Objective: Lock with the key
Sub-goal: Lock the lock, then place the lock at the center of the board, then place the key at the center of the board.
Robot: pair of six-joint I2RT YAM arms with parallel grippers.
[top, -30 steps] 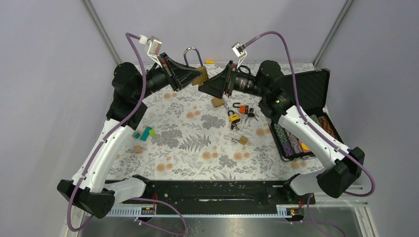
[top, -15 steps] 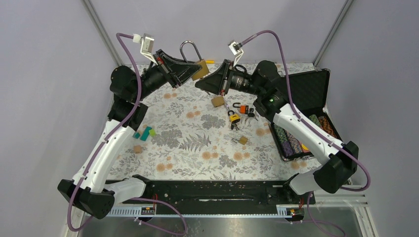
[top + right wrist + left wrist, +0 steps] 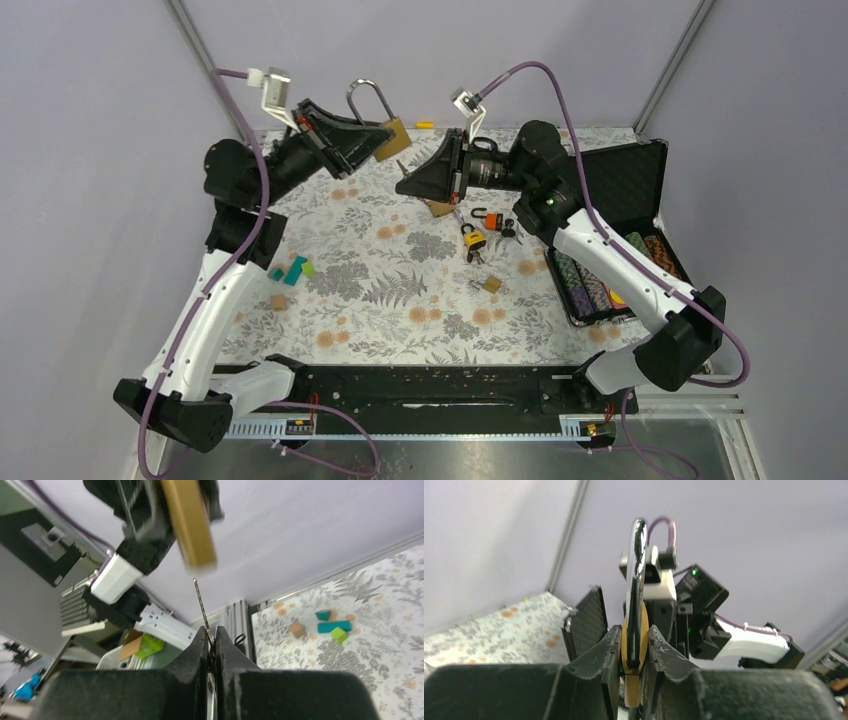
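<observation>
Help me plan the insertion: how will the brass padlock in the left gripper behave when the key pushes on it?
The padlock looks solid metal, likely stiff and heavy for its size. Pinched only on its flat faces by the left gripper, it may pivot or slip.

Lower centre tabletop (image 3: 400, 320) lies open; small padlocks (image 3: 485, 232) clutter centre right; open case (image 3: 640, 165) walls the right edge; left pincer (image 3: 380, 133), brass padlock (image 3: 393, 141) and right pincer (image 3: 403, 185) crowd upper centre

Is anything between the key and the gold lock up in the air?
No. In the right wrist view, the key points up at the gold lock with only an empty gap between them.
</observation>
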